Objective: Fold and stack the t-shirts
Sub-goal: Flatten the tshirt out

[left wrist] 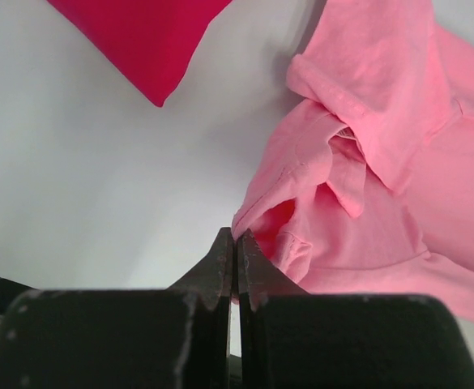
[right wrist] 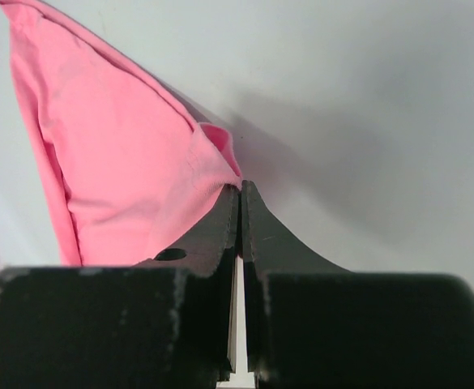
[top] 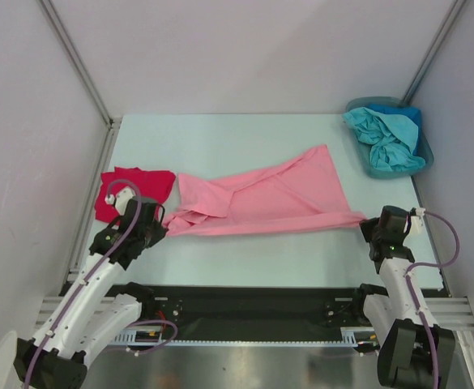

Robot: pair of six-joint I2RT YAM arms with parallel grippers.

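Note:
The light pink t-shirt (top: 261, 198) lies stretched across the middle of the table, bunched at its left end. My left gripper (top: 157, 227) is shut on its left corner; in the left wrist view the jaws (left wrist: 237, 237) pinch the pink cloth (left wrist: 366, 162). My right gripper (top: 368, 220) is shut on its right corner, with pink cloth (right wrist: 115, 154) at the jaw tips (right wrist: 241, 188). A bright red t-shirt (top: 135, 190) lies folded at the left, also in the left wrist view (left wrist: 139, 36). Teal and blue t-shirts (top: 386, 134) are crumpled in a bin.
A teal bin (top: 419, 158) stands at the back right corner of the table. Metal frame posts rise at the back left (top: 74, 57) and back right (top: 435, 49). A black rail (top: 245, 312) runs along the near edge between the arm bases.

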